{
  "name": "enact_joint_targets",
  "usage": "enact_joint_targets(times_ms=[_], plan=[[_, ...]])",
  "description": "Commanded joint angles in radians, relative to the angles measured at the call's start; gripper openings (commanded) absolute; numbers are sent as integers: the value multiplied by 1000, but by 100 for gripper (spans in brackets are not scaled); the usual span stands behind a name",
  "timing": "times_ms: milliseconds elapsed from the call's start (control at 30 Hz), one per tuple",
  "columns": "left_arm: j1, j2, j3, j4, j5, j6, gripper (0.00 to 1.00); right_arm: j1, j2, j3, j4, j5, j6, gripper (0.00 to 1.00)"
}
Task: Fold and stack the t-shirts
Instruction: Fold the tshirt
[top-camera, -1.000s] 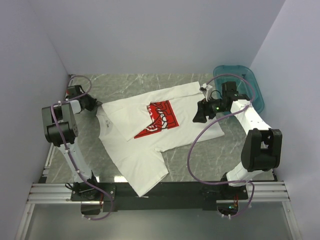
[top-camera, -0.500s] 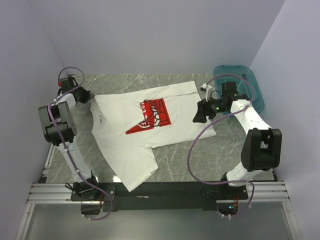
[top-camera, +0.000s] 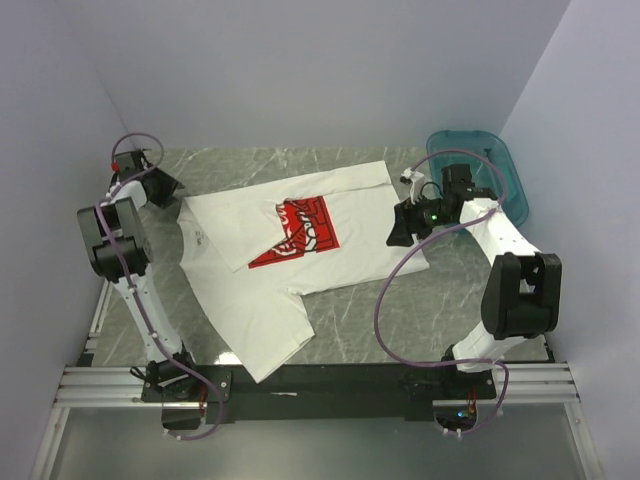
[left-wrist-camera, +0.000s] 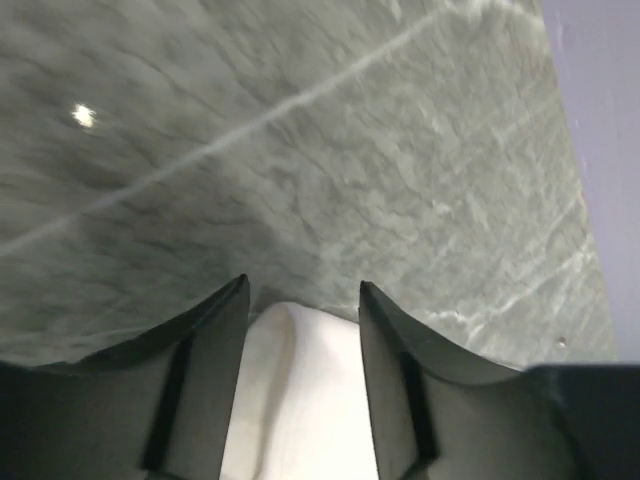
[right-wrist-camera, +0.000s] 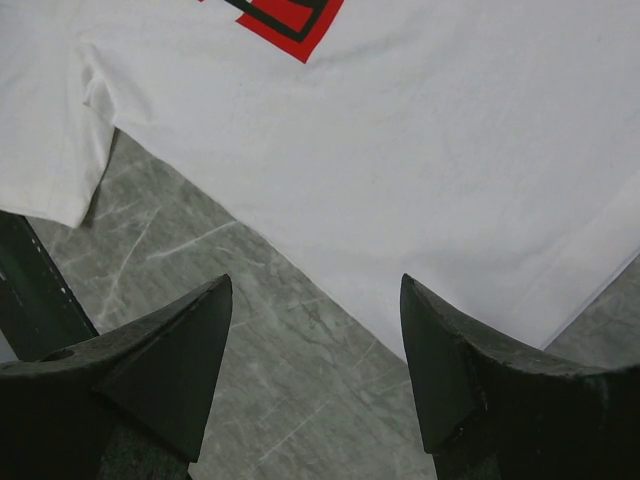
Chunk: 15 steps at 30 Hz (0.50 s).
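Observation:
One white t-shirt (top-camera: 360, 235) with a red chest print (top-camera: 298, 232) lies spread face up and slightly askew on the grey marble table. My left gripper (top-camera: 166, 187) is at the shirt's far left corner. In the left wrist view its jaws (left-wrist-camera: 303, 290) stand apart with a fold of white cloth (left-wrist-camera: 300, 400) lying loose between them. My right gripper (top-camera: 400, 226) hovers open over the shirt's right hem. In the right wrist view the hem (right-wrist-camera: 400, 150) runs diagonally past the open fingertips (right-wrist-camera: 315, 290), nothing between them.
A teal basin (top-camera: 508, 170) stands at the back right corner behind the right arm. Grey walls close in the table on three sides. One sleeve (top-camera: 265, 340) reaches the black rail (top-camera: 340, 380) at the near edge. Bare marble (top-camera: 450, 300) shows at the front right.
The left gripper dragged the shirt left and back, then its jaws opened and let go of the cloth. The right arm has not moved.

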Motion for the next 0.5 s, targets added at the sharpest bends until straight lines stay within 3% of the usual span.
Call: enact_joint_targets(times_ms=[0,233,367,467], plan=[[19,-90,34,-14,-93,52,55,-7,-19,-10,26,9,1,75],[25,-340,-141,106,-129,66,69,-6,-72,-2,10,-20,-42,75],[25,-534,-340,235,-43,61,78,20,-129,41,-120,-106,-176,75],[22,-640,-426,301,78,66,85,94,-199,36,-225,-153,-409,75]])
